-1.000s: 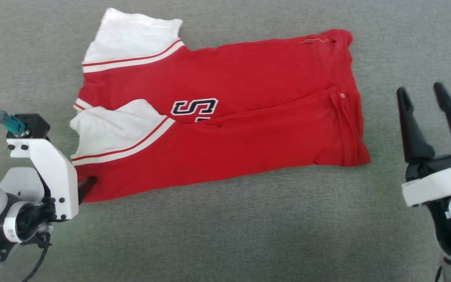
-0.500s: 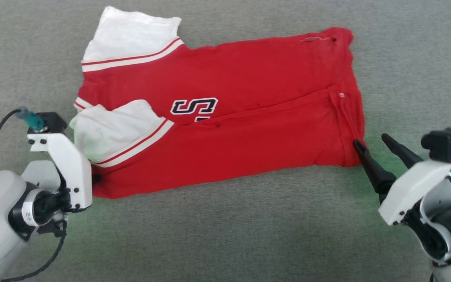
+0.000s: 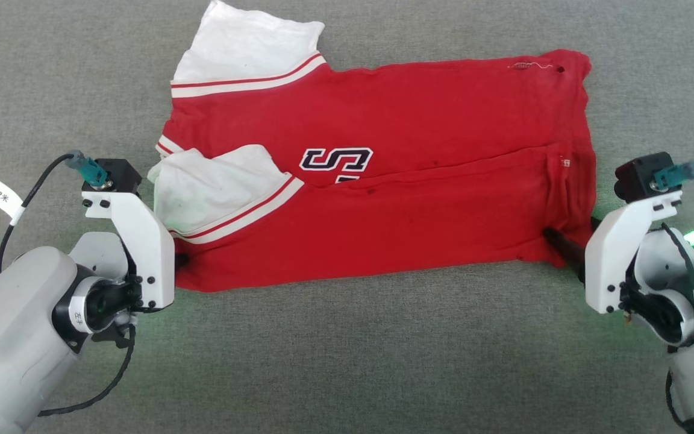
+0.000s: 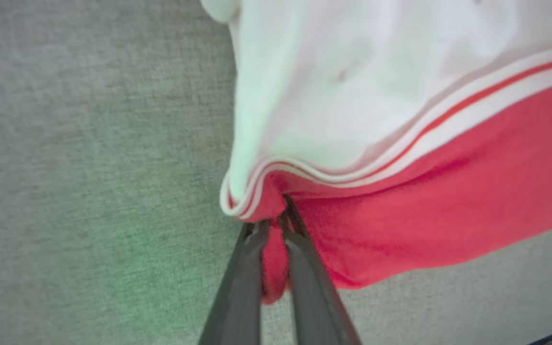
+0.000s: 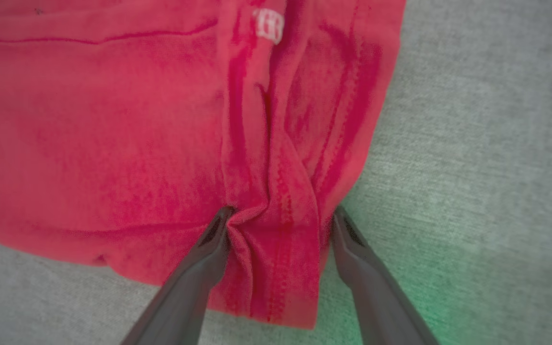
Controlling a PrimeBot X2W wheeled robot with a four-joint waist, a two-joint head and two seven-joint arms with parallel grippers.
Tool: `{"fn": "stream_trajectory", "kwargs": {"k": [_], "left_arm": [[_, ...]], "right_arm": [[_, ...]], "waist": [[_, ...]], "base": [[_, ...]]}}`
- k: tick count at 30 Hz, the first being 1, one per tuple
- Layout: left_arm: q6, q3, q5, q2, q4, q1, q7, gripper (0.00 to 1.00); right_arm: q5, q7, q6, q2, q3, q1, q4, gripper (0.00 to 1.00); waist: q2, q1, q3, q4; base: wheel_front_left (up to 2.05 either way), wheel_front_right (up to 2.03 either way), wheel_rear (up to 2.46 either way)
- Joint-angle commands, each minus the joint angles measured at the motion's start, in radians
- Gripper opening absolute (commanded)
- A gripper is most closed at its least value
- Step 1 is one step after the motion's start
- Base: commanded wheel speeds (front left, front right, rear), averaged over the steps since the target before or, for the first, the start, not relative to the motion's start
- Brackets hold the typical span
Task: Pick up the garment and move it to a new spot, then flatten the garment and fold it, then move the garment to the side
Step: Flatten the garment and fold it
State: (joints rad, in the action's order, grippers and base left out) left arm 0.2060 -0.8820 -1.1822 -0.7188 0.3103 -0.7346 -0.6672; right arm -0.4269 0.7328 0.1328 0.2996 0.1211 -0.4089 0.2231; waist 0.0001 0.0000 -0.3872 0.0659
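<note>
Garment point(image 3: 419, 114), red jersey, half-folded lengthwise, flat on grey surface point(image 3: 347, 361); left gripper point(image 4: 274, 218) pinched tight on near sleeve-side corner; right gripper point(image 5: 281, 218) spread, astride bunched near hem corner, unclosed; both ends addressed, presumably for a taut, even fold.

The right hand point(image 3: 571, 238), upright and well clear of the garment point(image 3: 413, 181) a second ago, now lies tipped toward its lower right hem corner, fingers apart with bunched red cloth between them. The white sleeve point(image 3: 214, 190) beside the left hand point(image 3: 181, 260) stands puffier than before. Garment and left hand sit further right in the head view, possibly a camera shift.
</note>
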Motion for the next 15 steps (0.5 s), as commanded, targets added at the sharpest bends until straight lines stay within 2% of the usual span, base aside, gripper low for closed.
{"fn": "stream_trajectory", "kwargs": {"k": [1,2,5,7,8,15], "left_arm": [[-0.009,-0.031,0.000,0.044,0.012,0.026,0.001,0.03],[-0.009,-0.030,0.000,0.045,0.014,0.025,0.001,0.06],[-0.009,-0.024,-0.001,0.036,0.010,0.020,0.002,0.07],[-0.004,-0.017,-0.008,0.023,-0.001,0.022,-0.004,0.00],[0.001,-0.013,-0.012,0.015,-0.011,0.025,-0.007,0.00],[0.069,0.019,-0.024,-0.080,-0.150,0.031,-0.039,0.00]], "right_arm": [[0.008,0.063,-0.004,-0.014,0.038,0.057,0.081,0.35],[0.000,0.079,-0.003,-0.012,0.049,0.056,0.079,0.00],[-0.015,0.112,-0.003,0.008,0.046,0.040,0.050,0.00],[-0.033,0.131,-0.003,0.026,0.043,0.027,0.015,0.00],[-0.044,0.145,-0.003,0.032,0.041,0.024,-0.006,0.00],[-0.111,0.238,-0.002,0.102,0.022,0.039,-0.184,0.00]], "waist": [[-0.0001,0.0000,-0.001,0.005],[-0.0001,0.0000,0.000,0.007],[-0.0001,0.0000,0.003,0.010],[-0.0001,0.0000,0.007,0.009],[-0.0001,0.0000,0.010,0.008],[-0.0001,0.0000,0.033,0.006]], "base": [[0.00,0.00,0.00],[0.00,0.00,0.00],[0.00,0.00,0.00],[0.00,0.00,0.00],[0.00,0.00,0.00],[0.00,0.00,0.00]]}}
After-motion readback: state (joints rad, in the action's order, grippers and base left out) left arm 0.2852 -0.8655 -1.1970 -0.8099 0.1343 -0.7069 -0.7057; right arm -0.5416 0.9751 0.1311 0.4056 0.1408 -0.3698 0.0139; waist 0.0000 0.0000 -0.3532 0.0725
